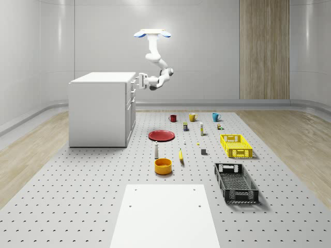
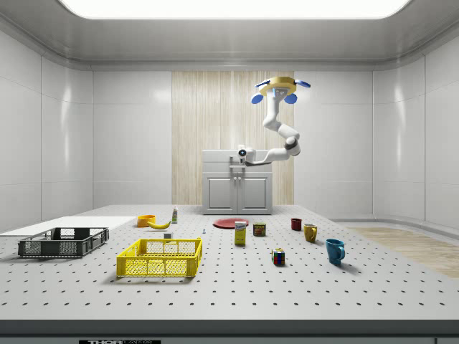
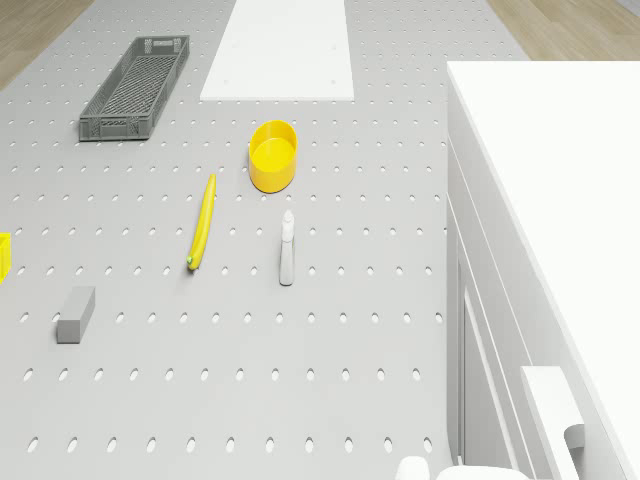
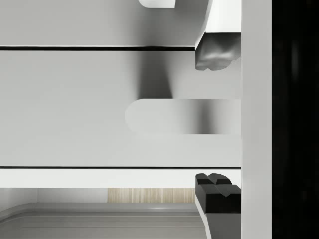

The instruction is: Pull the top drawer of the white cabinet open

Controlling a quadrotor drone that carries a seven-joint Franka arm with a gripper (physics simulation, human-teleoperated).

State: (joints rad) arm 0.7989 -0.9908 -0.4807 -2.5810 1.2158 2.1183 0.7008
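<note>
Quick look at this one. The big boxy white cabinet [image 1: 98, 111] stands on the grey perforated bench [image 1: 77, 196], at ~10 o'clock from bench centre in the whole-scene view. Its top drawer [image 1: 131, 87] is the uppermost panel of the front face and looks flush, so not opened yet imo.

The blue-and-white quadrotor drone [image 1: 152, 34] hovers in the air, at ~1 o'clock from the cabinet top, out in front of the drawer face. The arm hangs down and bends back, so the gripper [image 1: 138, 80] sits right at the drawer front. In the wrist view the fingers [image 4: 214, 55] are apart, one on each side of the drawer's rounded white bar handle [image 4: 169, 116], w/ a visible gap both sides. Nothing is clamped yet.

What could go wrong:
- The drone isn't resting on anything, so the pull probably drags it toward the cabinet instead of moving the drawer.
- If the fingers close shallow or the drone drifts, they likely slip off the bar.
- An off-axis pull could bind the drawer.

Orientation: the drawer front faces 3 o'clock in the whole-scene view, which would be the pull direction. The handle's long axis runs level along the front, 9-to-3 in the side view.
</note>
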